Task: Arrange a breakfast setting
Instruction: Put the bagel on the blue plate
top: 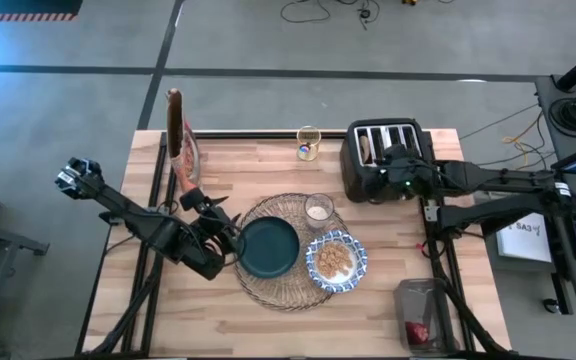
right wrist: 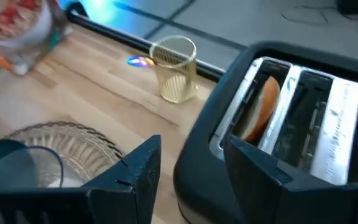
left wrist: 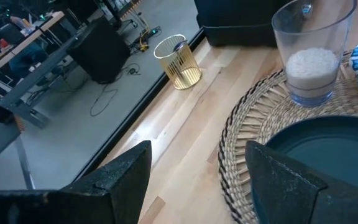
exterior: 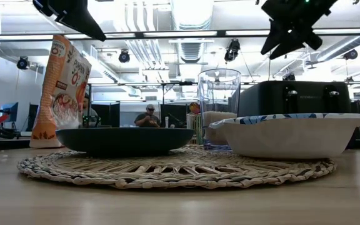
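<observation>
The left end effector (top: 230, 243) stands wide at the dark teal plate's (top: 269, 248) nine o'clock rim, on the wicker placemat (top: 268, 288). The right end effector (top: 388, 160), fingers parted and empty, hangs above the toaster (top: 360, 180), where a bread ring (right wrist: 261, 107) sits in a slot. The patterned bowl (top: 335, 261) lies at four o'clock and the glass (top: 318, 209) at one o'clock on the mat. The cereal bag's (exterior: 61, 90) lettering is unreadable.

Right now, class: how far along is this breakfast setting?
Done: plate, bowl and glass sit on the placemat. In hand: right gripper, empty, hovers over the toaster, where bread sits in a slot. Left: serving the bread. Left gripper waits by the plate.
</observation>
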{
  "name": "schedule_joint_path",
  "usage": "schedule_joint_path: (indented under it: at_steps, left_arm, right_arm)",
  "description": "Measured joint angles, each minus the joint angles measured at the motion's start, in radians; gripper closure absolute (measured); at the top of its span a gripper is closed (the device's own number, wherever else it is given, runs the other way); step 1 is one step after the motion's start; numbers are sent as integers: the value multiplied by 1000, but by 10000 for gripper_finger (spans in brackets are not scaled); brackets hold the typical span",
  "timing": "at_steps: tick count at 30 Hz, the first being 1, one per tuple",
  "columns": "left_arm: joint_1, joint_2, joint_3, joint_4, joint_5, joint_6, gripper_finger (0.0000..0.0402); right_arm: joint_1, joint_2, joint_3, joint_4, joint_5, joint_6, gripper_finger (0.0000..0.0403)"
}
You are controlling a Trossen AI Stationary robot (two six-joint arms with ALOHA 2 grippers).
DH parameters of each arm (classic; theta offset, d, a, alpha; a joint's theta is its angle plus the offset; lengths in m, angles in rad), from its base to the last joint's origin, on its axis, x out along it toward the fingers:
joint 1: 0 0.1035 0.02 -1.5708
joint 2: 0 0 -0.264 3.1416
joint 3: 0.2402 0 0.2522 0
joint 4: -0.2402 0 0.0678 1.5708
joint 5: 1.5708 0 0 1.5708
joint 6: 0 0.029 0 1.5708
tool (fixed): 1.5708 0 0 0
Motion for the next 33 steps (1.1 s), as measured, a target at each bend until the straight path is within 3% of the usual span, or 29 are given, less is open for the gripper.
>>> schedule_joint_path:
  at_steps: [9,18,23,33]
  left_arm:
    - [0,-4,0,-47,5,-5,159]
    - [-11,-27,-1,-135,55,-53,159]
    - [-14,-35,-1,-147,55,-53,159]
    - [-16,-46,-24,-147,54,-72,159]
  right_arm:
    - [-57,184,136,-143,-1,78,246]
    - [-208,298,244,-263,-9,51,237]
    - [-284,319,244,-254,-80,9,234]
    - [-373,355,206,-169,-107,-20,239]
